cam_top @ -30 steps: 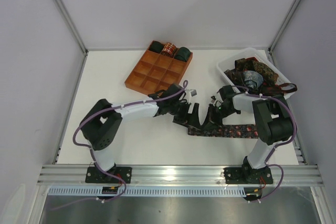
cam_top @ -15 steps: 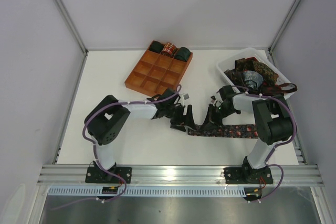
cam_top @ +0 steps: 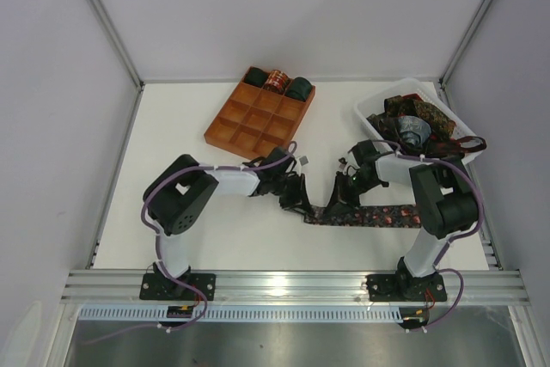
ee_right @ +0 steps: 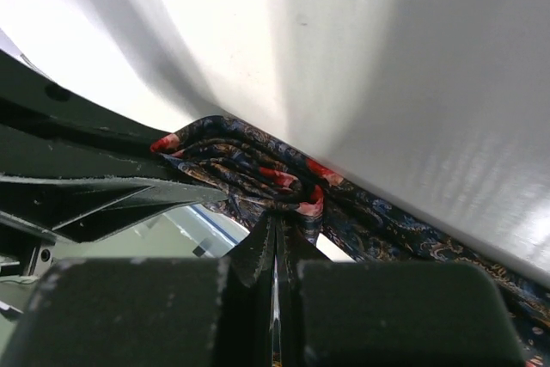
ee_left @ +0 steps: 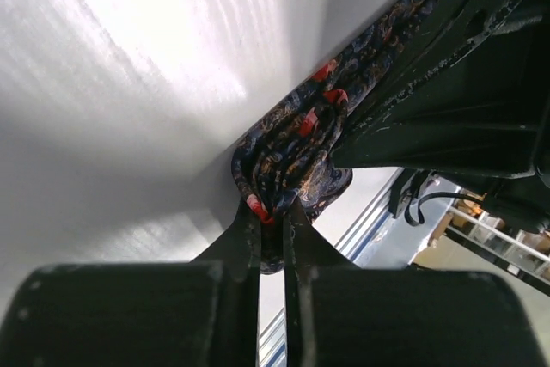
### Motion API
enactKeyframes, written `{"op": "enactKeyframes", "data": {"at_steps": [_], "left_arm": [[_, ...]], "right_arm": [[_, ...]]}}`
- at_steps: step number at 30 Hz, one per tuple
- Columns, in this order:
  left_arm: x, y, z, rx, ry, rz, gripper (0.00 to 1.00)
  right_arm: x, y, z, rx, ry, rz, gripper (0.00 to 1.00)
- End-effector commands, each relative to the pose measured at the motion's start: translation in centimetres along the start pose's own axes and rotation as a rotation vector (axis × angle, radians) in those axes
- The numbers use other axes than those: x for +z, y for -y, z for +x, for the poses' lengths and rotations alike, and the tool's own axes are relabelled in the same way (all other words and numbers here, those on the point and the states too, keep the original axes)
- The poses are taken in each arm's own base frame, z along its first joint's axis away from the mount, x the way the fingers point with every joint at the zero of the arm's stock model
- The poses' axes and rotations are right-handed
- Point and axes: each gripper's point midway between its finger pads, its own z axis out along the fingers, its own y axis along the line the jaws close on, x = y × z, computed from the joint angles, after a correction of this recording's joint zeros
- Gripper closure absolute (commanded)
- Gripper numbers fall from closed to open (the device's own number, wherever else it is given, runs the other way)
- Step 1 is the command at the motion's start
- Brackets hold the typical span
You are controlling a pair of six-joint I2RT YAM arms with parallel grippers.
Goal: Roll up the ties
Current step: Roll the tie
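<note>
A dark tie (cam_top: 387, 216) with a red-brown print lies flat on the white table, its left end bunched into a small fold (ee_left: 288, 156). My left gripper (cam_top: 302, 205) is shut on that fold from the left; in its wrist view the jaws (ee_left: 273, 212) pinch the cloth. Just to the right, my right gripper (cam_top: 338, 201) is shut on the same fold, and the fabric (ee_right: 249, 165) bulges above its closed tips (ee_right: 277, 223). Each wrist view shows the other gripper's black fingers (ee_left: 430, 83) (ee_right: 86, 186) close against the fold.
An orange-brown gridded tray (cam_top: 245, 126) stands at the back centre with three rolled ties (cam_top: 276, 81) in its far row. A white bin (cam_top: 369, 107) at the back right holds a heap of loose ties (cam_top: 421, 122). Grey walls enclose the table.
My left gripper, open a second ago, has shut on the tie's bunched end. The left arm has come down and both grippers have shifted slightly left with the fold.
</note>
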Motion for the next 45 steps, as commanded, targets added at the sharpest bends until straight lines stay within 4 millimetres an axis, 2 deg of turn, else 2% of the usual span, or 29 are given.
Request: {"op": "enactKeyframes", "data": {"at_steps": [1, 2, 4, 5, 7, 8, 11, 14, 18, 23, 29, 33, 39, 45], "left_arm": [[-2.0, -1.6, -0.2, 0.047, 0.054, -0.095, 1.00], [-2.7, -2.1, 0.3, 0.041, 0.042, -0.123, 0.99], [-4.1, -2.8, -0.2, 0.058, 0.068, -0.163, 0.99], [-5.3, -2.5, 0.1, 0.064, 0.070, -0.174, 1.00], [-6.3, -2.6, 0.1, 0.094, 0.070, -0.206, 1.00], [-7.0, -2.4, 0.4, 0.098, 0.064, -0.220, 1.00], [-7.9, -2.0, 0.9, 0.099, 0.059, -0.219, 0.99], [-8.0, -2.0, 1.3, 0.092, 0.044, -0.222, 1.00], [-8.3, -2.8, 1.4, 0.098, 0.041, -0.257, 0.99], [-8.4, -3.7, 1.6, 0.102, 0.031, -0.288, 1.00], [-9.2, -4.6, 0.7, 0.081, 0.055, -0.296, 0.99], [-9.1, -4.5, 0.4, 0.087, 0.051, -0.294, 0.99], [-8.9, -4.5, 0.4, 0.074, 0.051, -0.291, 1.00], [-9.0, -4.3, 0.2, 0.076, 0.055, -0.293, 1.00]], "right_arm": [[0.7, 0.5, -0.9, -0.066, 0.044, 0.091, 1.00], [0.8, 0.2, -0.9, -0.069, 0.042, 0.088, 1.00], [1.4, -0.8, -0.5, -0.078, 0.026, 0.079, 1.00], [1.7, -1.7, -0.8, -0.096, 0.031, 0.062, 1.00], [2.8, -2.7, -0.2, -0.098, 0.000, 0.047, 1.00], [3.1, -3.5, -0.6, -0.108, 0.003, 0.030, 1.00], [4.7, -5.4, -0.5, -0.107, -0.022, -0.014, 1.00], [6.0, -7.2, -0.4, -0.125, -0.042, -0.035, 1.00], [6.1, -7.4, -0.8, -0.125, -0.024, 0.000, 1.00], [4.5, -6.0, -0.9, -0.139, -0.018, 0.034, 1.00], [4.0, -4.2, -0.3, -0.126, -0.028, 0.063, 1.00], [3.9, -4.9, -0.1, -0.132, -0.025, 0.045, 1.00], [3.1, -7.9, -1.4, -0.176, 0.014, 0.006, 1.00], [4.3, -9.0, -0.9, -0.204, -0.021, 0.006, 1.00]]}}
